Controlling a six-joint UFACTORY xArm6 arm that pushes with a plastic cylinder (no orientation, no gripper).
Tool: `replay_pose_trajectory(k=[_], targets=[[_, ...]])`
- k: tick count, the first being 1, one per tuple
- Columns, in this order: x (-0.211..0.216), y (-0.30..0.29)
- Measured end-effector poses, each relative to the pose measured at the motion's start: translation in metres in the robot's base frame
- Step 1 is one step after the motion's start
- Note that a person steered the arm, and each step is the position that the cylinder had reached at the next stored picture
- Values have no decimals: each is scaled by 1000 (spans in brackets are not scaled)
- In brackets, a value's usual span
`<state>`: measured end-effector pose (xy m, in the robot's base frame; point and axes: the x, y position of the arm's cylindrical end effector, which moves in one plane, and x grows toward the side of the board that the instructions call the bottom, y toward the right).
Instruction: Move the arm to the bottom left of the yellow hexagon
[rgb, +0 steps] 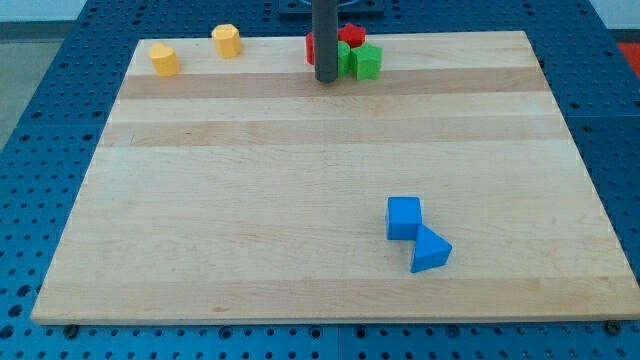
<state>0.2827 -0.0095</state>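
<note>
My tip (327, 78) rests on the far tabletop (300, 200) beside red and green blocks (366, 61), well right of the yellow hexagon (227, 41); it carries no hand.

Wooden board (250, 220): yellow blocks (165, 59), red/green cluster (368, 61), blue cube (404, 217), blue wedge (430, 250).

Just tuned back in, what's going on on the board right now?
My tip is resting near the view's top edge, right at the cluster of red blocks and green blocks, partly hiding them. The yellow hexagon sits well toward the view's left of the tip, with another yellow block beyond it. I am not yet at the hexagon's bottom left. A blue cube and a blue triangular block touch low on the view's right.
</note>
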Motion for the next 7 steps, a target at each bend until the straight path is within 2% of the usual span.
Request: replay_pose_trajectory(k=[2,5,6,7], targets=[[25,-5],[28,-4],[62,-11],[102,-81]])
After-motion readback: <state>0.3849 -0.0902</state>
